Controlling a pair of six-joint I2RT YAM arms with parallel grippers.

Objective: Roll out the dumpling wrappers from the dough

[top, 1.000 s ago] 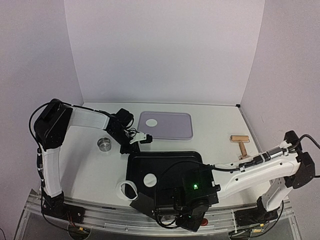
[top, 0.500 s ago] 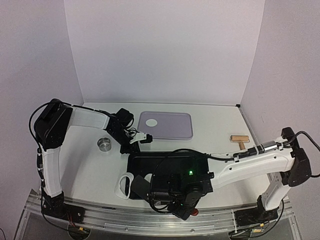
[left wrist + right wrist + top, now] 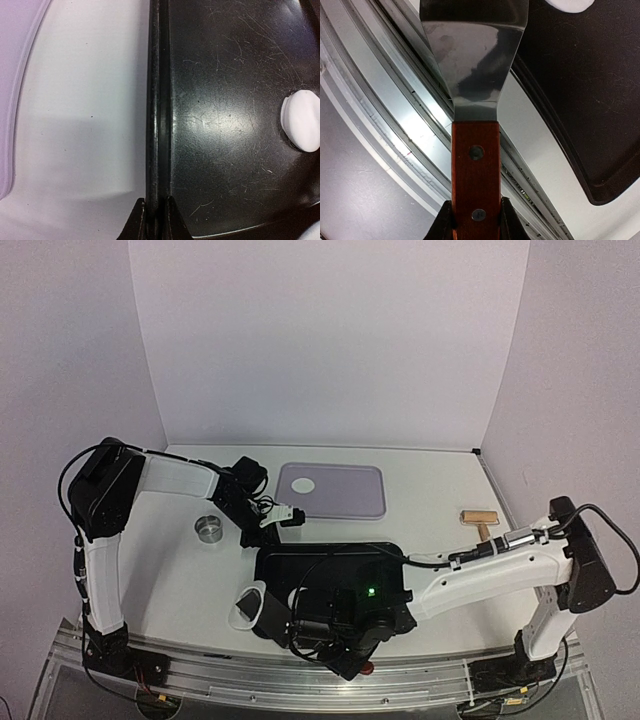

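Observation:
My left gripper (image 3: 293, 518) (image 3: 156, 216) is shut on the rim of the black tray (image 3: 340, 558) (image 3: 225, 75) at its far left corner. One white dumpling wrapper (image 3: 301, 120) lies on that tray; another (image 3: 305, 484) lies on the purple tray (image 3: 350, 498). My right gripper (image 3: 295, 628) (image 3: 476, 220) is shut on the wooden handle of a spatula (image 3: 475, 165). Its steel blade (image 3: 268, 613) (image 3: 472, 45) reaches the white dough ring (image 3: 243, 602) by the black tray's front left corner. My right arm hides part of the black tray's wrapper in the top view.
A small steel ring (image 3: 209, 529) stands on the table to the left of the black tray. A wooden roller (image 3: 481, 520) lies at the right. The purple tray's edge (image 3: 10, 75) shows in the left wrist view. The table's metal front rail (image 3: 385, 100) runs under the spatula.
My right arm has swung left along the table's front edge, carrying the spatula to the dough ring and covering part of the wrapper on the black tray. The left arm has not moved.

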